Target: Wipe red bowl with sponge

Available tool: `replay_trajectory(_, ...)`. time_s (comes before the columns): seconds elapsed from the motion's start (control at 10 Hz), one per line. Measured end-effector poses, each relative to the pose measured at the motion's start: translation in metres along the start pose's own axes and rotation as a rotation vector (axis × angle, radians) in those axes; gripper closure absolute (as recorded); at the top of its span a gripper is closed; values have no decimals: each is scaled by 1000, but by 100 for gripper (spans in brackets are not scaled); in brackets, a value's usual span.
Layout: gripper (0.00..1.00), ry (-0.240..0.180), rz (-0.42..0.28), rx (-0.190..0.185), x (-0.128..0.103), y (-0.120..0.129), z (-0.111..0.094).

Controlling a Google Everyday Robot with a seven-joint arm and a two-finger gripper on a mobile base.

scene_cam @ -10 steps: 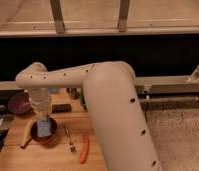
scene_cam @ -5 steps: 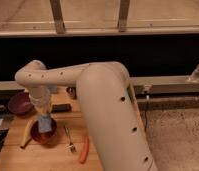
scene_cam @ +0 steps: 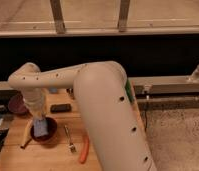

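The gripper (scene_cam: 40, 114) reaches down into the red bowl (scene_cam: 49, 134) at the table's (scene_cam: 48, 157) left, clamped tight on the sponge (scene_cam: 41, 129).

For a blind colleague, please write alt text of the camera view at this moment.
A white robot arm reaches down so its claw, shut on the light blue sponge, presses it inside the red bowl on a wooden table. A purple bowl, black block, fork and orange carrot-like item lie nearby.
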Motion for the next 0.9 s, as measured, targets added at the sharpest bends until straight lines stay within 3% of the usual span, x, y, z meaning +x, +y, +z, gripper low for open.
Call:
replay_trajectory(0.5, 100, 22, 98, 17, 27, -23, 0)
replay_trajectory(0.7, 100, 21, 118, 25, 27, -34, 0)
replay_trajectory(0.9, 100, 11, 88, 23, 12, -32, 0)
